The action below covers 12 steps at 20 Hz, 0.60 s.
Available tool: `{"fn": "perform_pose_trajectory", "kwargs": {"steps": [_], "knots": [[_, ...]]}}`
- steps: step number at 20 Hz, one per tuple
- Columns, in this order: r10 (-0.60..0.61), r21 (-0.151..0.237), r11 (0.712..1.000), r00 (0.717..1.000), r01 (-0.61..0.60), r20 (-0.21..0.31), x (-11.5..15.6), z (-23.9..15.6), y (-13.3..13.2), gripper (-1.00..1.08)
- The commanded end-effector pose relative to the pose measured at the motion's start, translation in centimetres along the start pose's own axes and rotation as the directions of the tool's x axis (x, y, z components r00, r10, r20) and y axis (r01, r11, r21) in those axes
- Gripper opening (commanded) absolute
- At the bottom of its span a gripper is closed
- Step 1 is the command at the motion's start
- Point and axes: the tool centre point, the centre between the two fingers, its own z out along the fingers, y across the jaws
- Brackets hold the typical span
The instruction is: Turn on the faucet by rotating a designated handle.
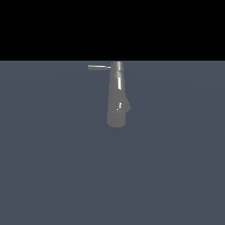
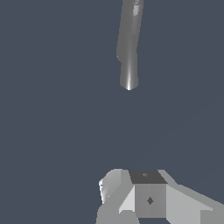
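Note:
In the exterior view the faucet [image 1: 117,99] is a glossy grey column on the blue-grey ground, narrow at its far end and widening to a rounded stub nearer the camera. The handle [image 1: 99,67] is a thin grey rod sticking out from the narrow end toward the exterior view's left. My gripper does not appear in that view. In the wrist view the faucet [image 2: 129,48] shows as a long grey body with a white highlight, well away from my gripper [image 2: 129,181]. Only blocky grey finger parts [image 2: 111,186] show at the frame's edge. They touch nothing. The handle is out of the wrist view.
Flat blue-grey ground [image 1: 52,167] surrounds the faucet on all sides. A black band fills the exterior view above the ground's far edge.

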Motion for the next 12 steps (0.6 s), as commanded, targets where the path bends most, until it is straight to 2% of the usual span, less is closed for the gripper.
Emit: {"fn": "perform_pose_trajectory", "kwargs": {"steps": [1, 9, 12], "knots": [[0.000, 0.000, 1.000, 1.000, 0.000, 0.000, 0.0, 0.0, 0.0, -1.00], [-0.061, 0.002, 0.998, 0.997, 0.062, -0.042, 0.4, -1.3, -1.8, -1.00], [-0.063, 0.002, 0.998, 0.997, 0.063, -0.042, 0.4, -1.3, -1.8, -1.00]]}}
